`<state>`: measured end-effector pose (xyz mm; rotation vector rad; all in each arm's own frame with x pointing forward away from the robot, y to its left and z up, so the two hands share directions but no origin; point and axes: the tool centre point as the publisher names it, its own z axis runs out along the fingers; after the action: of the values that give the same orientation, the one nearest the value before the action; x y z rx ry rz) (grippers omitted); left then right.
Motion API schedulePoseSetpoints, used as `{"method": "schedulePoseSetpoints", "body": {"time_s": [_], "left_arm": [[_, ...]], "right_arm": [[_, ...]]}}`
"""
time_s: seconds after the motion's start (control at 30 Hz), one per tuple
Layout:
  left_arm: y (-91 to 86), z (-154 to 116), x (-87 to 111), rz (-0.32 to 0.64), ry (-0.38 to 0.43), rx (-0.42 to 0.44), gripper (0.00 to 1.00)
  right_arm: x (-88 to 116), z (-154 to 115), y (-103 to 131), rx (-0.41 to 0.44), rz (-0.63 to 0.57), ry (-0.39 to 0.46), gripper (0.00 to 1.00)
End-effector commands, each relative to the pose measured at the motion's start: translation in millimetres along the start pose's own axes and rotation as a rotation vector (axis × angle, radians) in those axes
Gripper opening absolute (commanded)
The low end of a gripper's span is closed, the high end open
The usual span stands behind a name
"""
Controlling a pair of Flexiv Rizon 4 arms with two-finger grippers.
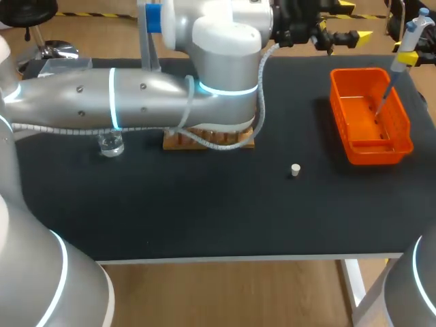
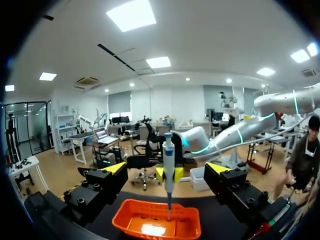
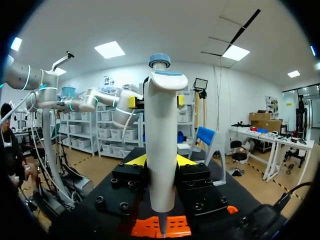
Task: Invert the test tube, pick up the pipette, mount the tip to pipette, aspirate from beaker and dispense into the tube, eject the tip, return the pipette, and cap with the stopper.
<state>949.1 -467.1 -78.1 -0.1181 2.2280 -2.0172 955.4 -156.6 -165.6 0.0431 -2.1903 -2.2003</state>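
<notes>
Pipette (image 3: 161, 150): upright, clamped from both sides between the fingers of the right gripper (image 3: 161, 161), thin lower end pointing down into the orange bin (image 1: 378, 154) at the far right of the table (image 1: 204, 218). Lower end low inside the bin, near its floor; no telling whether a tip on it or not. Left gripper (image 2: 166, 169) facing the pipette from the bin's other side, fingers spread wide, holding nothing, apart from both. Further out: small white stopper (image 1: 295, 170) loose on the table near the middle; wooden rack (image 1: 204, 142) mostly hidden under the left arm, test tube not to be made out; glass beaker (image 1: 110, 144) near the rack's left end. Step in hand, by judgement: tip work at the bin, either mounting or ejecting, hard to say which. Capping plainly not done. Next move, if mounting: firm straight push down, then a vertical lift clear of the bin wall and a carry across to the beaker, minding the left arm. If ejecting: release of the tip, then return of the pipette.
</notes>
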Motion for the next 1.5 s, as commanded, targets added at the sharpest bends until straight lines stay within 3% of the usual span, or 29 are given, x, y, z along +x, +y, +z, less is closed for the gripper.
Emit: {"method": "schedulePoseSetpoints", "body": {"time_s": [0.03, 0.17, 0.23, 0.3, 0.33, 0.37, 1.3, 1.5], "left_arm": [[-4.3, 27.0, -7.4, 0.001, 0.003, -0.005, 1.0], [-6.2, 30.7, -9.5, 0.002, 0.008, -0.008, 1.0], [-6.2, 30.7, -9.5, 0.002, 0.008, -0.008, 0.94], [-6.2, 30.7, -9.5, 0.002, 0.008, -0.008, 0.27], [-6.2, 30.7, -9.5, 0.002, 0.008, -0.008, 0.2], [-6.2, 30.7, -9.5, 0.002, 0.008, -0.008, 0.0], [-6.2, 30.7, -9.5, 0.002, 0.008, -0.008, 0.0], [-6.5, 48.9, -7.3, 0.005, 0.03, 0.017, 0.0]], "right_arm": [[-0.3, -0.1, 0.4, 0.002, 0.0, 0.001, 0.0], [-0.3, -0.1, 0.4, 0.002, 0.0, 0.001, 0.0], [-0.3, -0.1, 0.4, 0.002, 0.0, 0.001, 0.0], [-0.3, -0.1, 0.4, 0.002, 0.0, 0.001, 0.0], [-0.3, -0.1, 0.4, 0.002, 0.0, 0.001, 0.0], [-0.3, -0.1, 0.4, 0.002, 0.0, 0.001, 0.0], [-0.3, -0.1, 0.4, 0.002, 0.0, 0.001, 0.0], [-0.3, -0.1, 0.4, 0.002, 0.0, 0.001, 0.0]]}}
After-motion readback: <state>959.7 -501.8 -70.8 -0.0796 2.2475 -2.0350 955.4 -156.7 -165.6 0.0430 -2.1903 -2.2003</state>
